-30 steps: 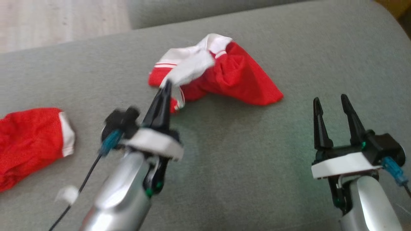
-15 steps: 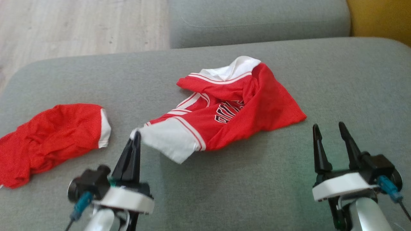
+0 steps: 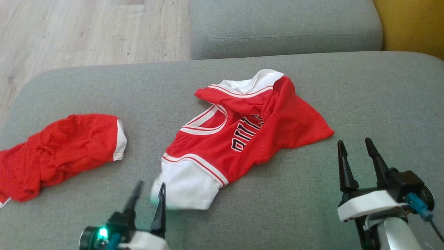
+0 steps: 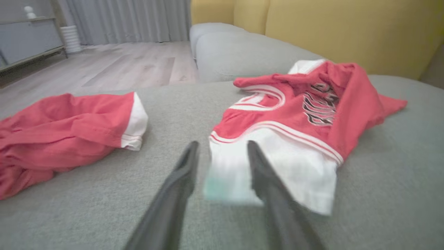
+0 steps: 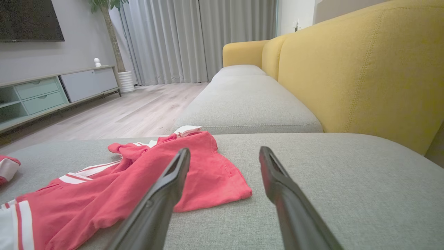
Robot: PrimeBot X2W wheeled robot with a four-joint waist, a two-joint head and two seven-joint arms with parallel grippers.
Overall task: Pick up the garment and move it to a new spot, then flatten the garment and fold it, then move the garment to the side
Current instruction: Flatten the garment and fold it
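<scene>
Grey sofa cushion, crumpled red jersey with white hem, left gripper parted nearby, right gripper parted.

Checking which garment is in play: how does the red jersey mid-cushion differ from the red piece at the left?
The jersey carries black lettering and striped white trim; the left garment is plain red with a white band at one end. The jersey lies partly spread, the left garment bunched. The jersey's white panel reaches the open left tool; the left garment lies apart from it. Both are red-and-white on the grey cushion.
</scene>
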